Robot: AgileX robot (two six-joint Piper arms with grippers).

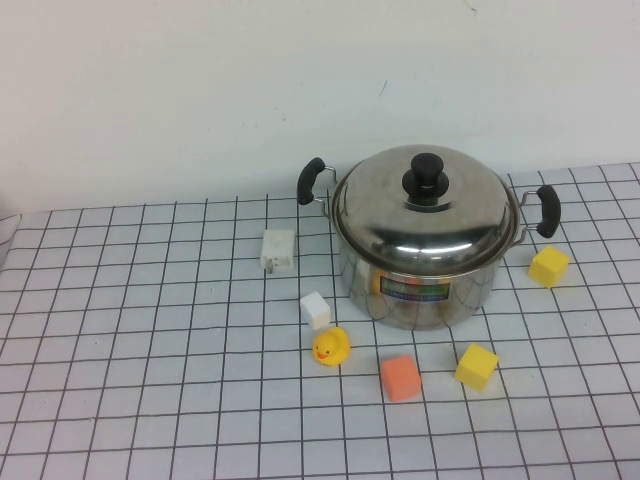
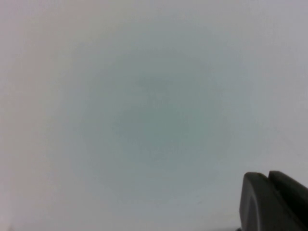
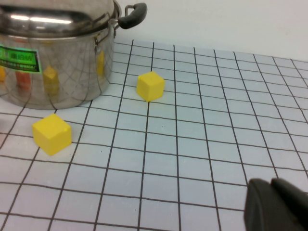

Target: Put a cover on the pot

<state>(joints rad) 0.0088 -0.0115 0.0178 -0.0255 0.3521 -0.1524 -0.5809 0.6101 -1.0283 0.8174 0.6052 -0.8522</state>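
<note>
The shiny steel pot [image 1: 425, 285] with two black side handles and a colourful label stands on the checked table at the back right. A domed steel lid [image 1: 440, 215] with a black knob [image 1: 426, 178] sits on its rim. The pot also shows in the right wrist view [image 3: 53, 62]. My right gripper [image 3: 270, 183] is shut and empty, low over the table to the right of the pot. My left gripper [image 2: 268, 176] is shut and empty, facing a blank pale surface. Neither arm shows in the high view.
In front of the pot lie a white block [image 1: 315, 309], a yellow duck [image 1: 330, 347], an orange cube [image 1: 400, 377] and a yellow cube [image 1: 477, 366]. Another yellow cube [image 1: 548, 266] lies at its right. A white plug [image 1: 278, 249] lies at its left.
</note>
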